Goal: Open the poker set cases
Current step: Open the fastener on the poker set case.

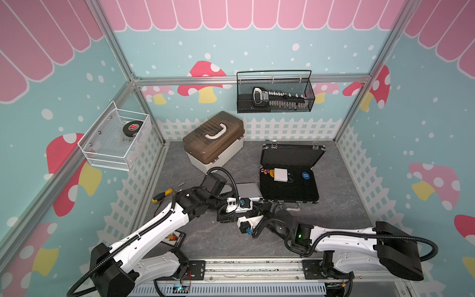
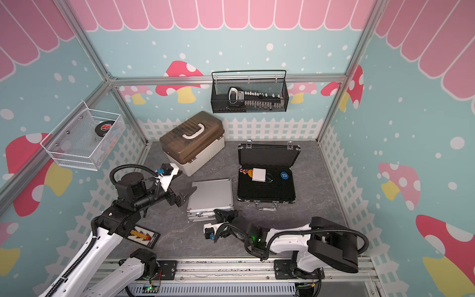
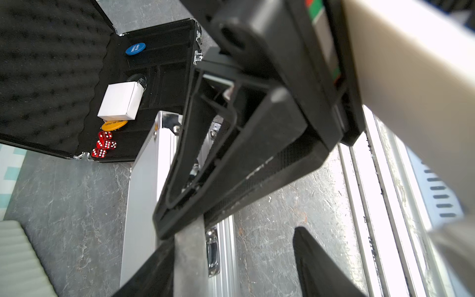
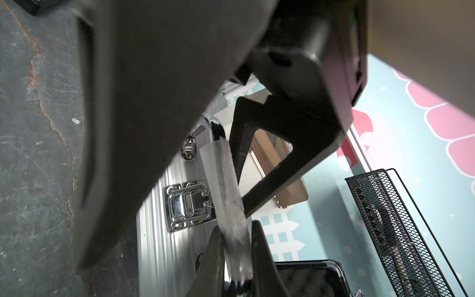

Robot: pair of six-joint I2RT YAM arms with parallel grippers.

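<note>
The black poker case (image 1: pixel 290 154) lies open at the right, lid up, with dice, a white box and chips inside; it also shows in the left wrist view (image 3: pixel 51 77). The silver case (image 2: pixel 210 195) is shut, its front edge lifted off the table, its chrome latch (image 4: pixel 189 203) closed. My right gripper (image 4: pixel 236 226) is shut on the silver case's handle (image 4: pixel 226 185) at its front edge (image 2: pixel 226 213). My left gripper (image 3: pixel 231 239) is open, one finger over the case's front side by a latch (image 3: pixel 213 252), one over the table. In a top view it meets the right gripper (image 1: pixel 259 209); in a top view it stands left of the case (image 2: pixel 189 194).
A cream box with a brown lid (image 1: pixel 213 138) stands behind the silver case. A yellow-handled screwdriver (image 1: pixel 164 192) and a small tray of bits (image 2: pixel 142 235) lie at the left. A black wire basket (image 1: pixel 275 92) and a white one (image 1: pixel 115 138) hang on the walls.
</note>
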